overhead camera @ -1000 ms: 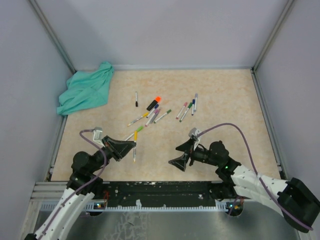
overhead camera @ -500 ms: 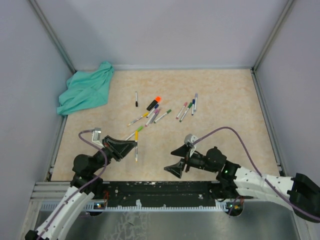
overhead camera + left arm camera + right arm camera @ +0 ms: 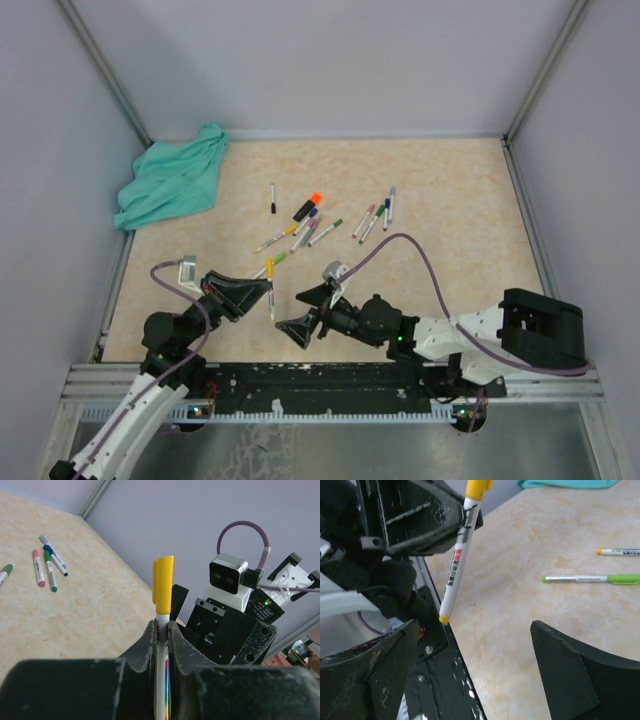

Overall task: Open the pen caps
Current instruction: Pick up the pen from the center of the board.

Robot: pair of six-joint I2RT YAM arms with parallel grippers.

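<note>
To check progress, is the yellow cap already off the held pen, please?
No, the yellow cap sits on the pen in the left gripper.

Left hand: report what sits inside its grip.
The left hand is shut on a white pen with its yellow cap on, sticking out past the fingers, which cover only a short part of the barrel.

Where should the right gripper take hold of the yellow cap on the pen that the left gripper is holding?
Grip the yellow cap around its exposed length, just beyond where the left gripper clamps the white barrel. The cap juts clear of those fingers, so the open right gripper could probably come in from the right, close across the cap and pull along the pen's axis.
</note>
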